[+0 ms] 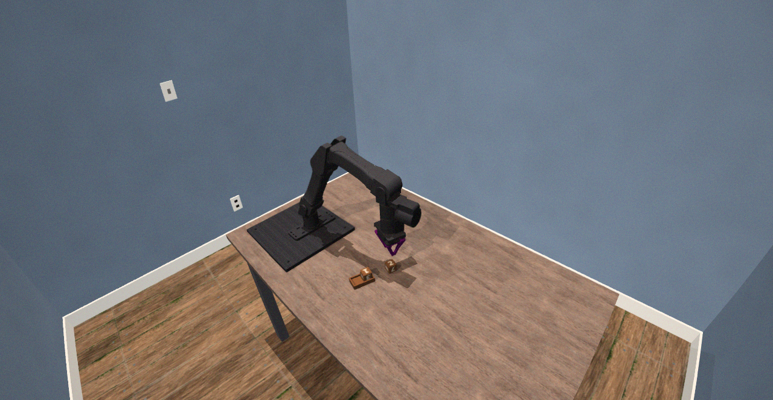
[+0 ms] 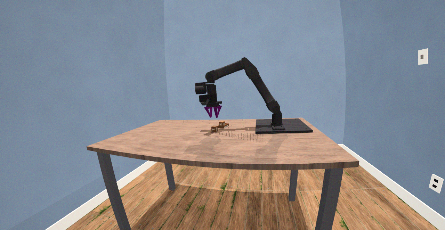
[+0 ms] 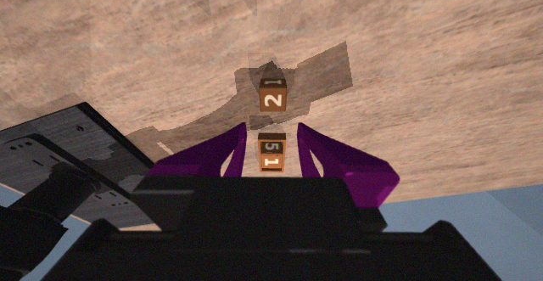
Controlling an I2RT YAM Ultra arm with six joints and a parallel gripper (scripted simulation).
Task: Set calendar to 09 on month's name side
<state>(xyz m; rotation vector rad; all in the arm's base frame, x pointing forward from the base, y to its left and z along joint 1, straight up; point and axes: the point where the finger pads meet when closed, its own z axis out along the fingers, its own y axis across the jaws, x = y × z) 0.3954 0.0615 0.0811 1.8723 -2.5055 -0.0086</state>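
The brown tray [image 1: 360, 284] [image 2: 227, 125] [image 3: 271, 136] rests on the table. One cube [image 1: 366, 273] [image 2: 221, 123] [image 3: 271, 161] sits in one end of it, with a 1 on top and a 5 on a side in the wrist view. The tray's other end holds no cube. The month's name is not readable. The loose cube [image 1: 390, 266] [image 2: 214, 128] [image 3: 272, 100] stands on the table beside the tray, with a 2 on top and a 1 on a side. My gripper [image 1: 392, 254] [image 2: 213, 116] [image 3: 271, 128] is partly open and empty, above the loose cube.
The arm's black base plate [image 1: 281, 246] [image 2: 292, 125] [image 3: 81, 124] lies on the table [image 1: 459, 311] [image 2: 161, 147] at the arm's foot. The tray stands nearer the table's long edge than the loose cube in the top view.
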